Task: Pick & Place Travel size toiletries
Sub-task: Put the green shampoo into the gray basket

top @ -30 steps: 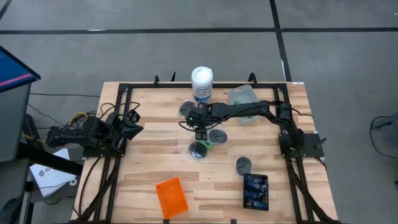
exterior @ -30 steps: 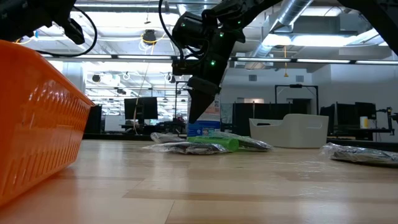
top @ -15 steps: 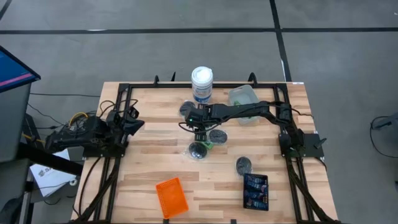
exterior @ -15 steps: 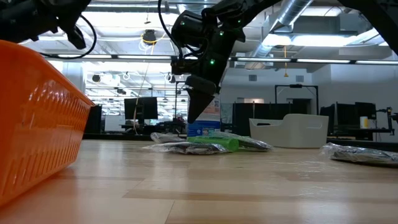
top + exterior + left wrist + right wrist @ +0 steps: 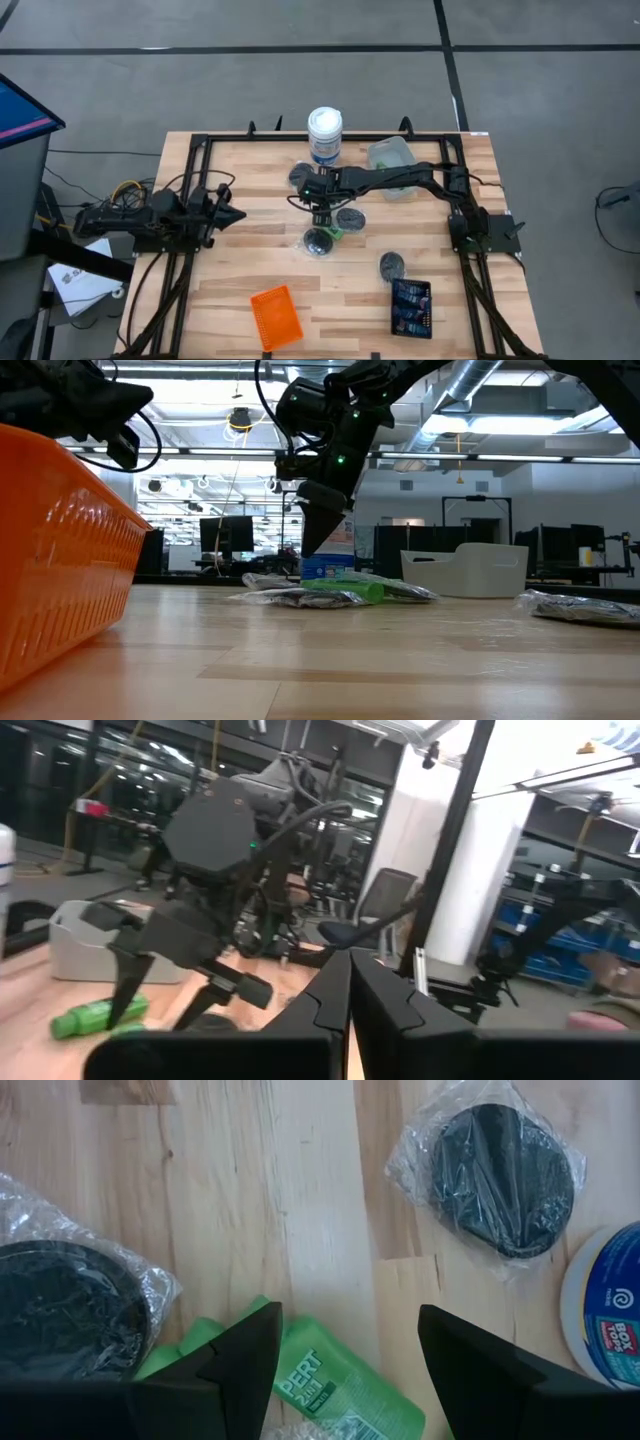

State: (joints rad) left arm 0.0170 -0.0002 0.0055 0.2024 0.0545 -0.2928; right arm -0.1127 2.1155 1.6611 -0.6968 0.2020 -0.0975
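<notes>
The travel size toiletries lie mid-table. A green bottle [image 5: 335,1380] lies flat between two wrapped dark pucks [image 5: 505,1165] [image 5: 60,1315]; in the high view the bottle [image 5: 337,232] sits by pucks [image 5: 350,217] [image 5: 320,241]. My right gripper [image 5: 348,1320] hangs open just above the bottle, a finger on either side, clear of it in the low view [image 5: 312,538]. At the table's left edge my left gripper [image 5: 236,213] stays shut on nothing, pointing toward the right.
A tall white canister [image 5: 325,135] and a clear tray [image 5: 390,155] stand at the far side. Another puck [image 5: 392,265] and a black tray [image 5: 412,307] with blue tubes lie near right. An orange tray [image 5: 275,317] sits at the near edge.
My left gripper has tipped downward toward level and now reaches farther out toward the table's middle, staying shut.
</notes>
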